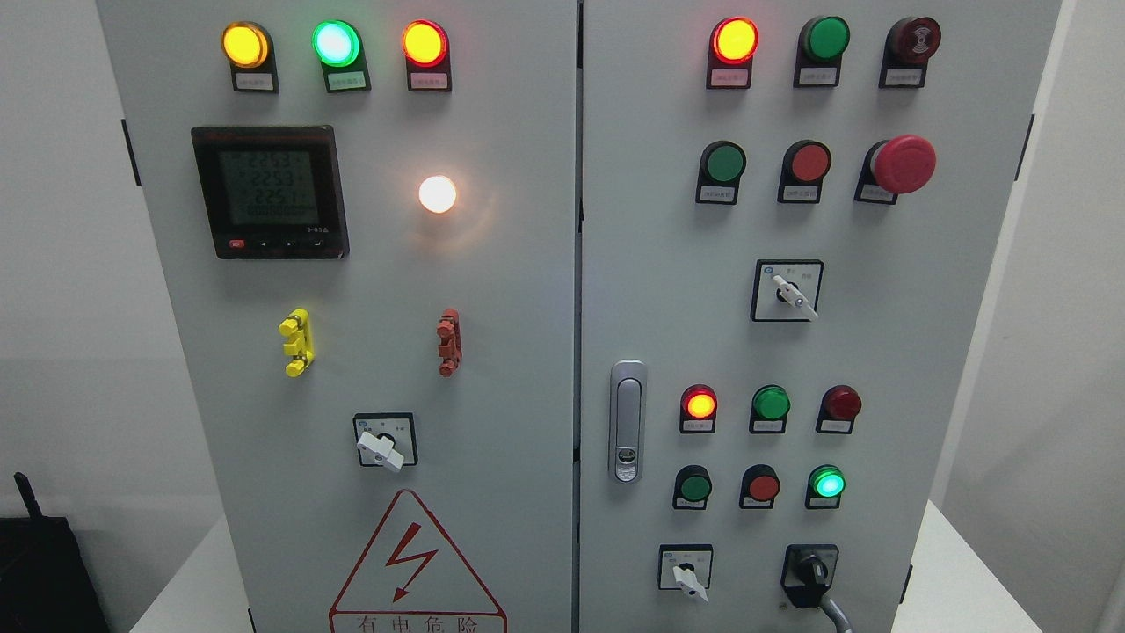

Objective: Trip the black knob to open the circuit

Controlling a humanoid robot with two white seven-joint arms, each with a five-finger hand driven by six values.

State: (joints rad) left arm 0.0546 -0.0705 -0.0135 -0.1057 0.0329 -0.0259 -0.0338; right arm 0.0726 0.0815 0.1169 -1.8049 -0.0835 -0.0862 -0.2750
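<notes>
Only the tip of one robot hand shows in the head view, so I cannot tell whether either one is open, closed or holding something; the other arm is out of sight. The black knob sits at the very bottom right of the grey cabinet's right door, touched by the grey tip of the hand just beneath it. I judge the reach is done. Just left of it is a white selector switch, close enough to be bumped by mistake. Above are rows of lit and unlit indicator lamps, a red mushroom stop button and a door latch. The cabinet stands on a white bench against pale walls.
</notes>
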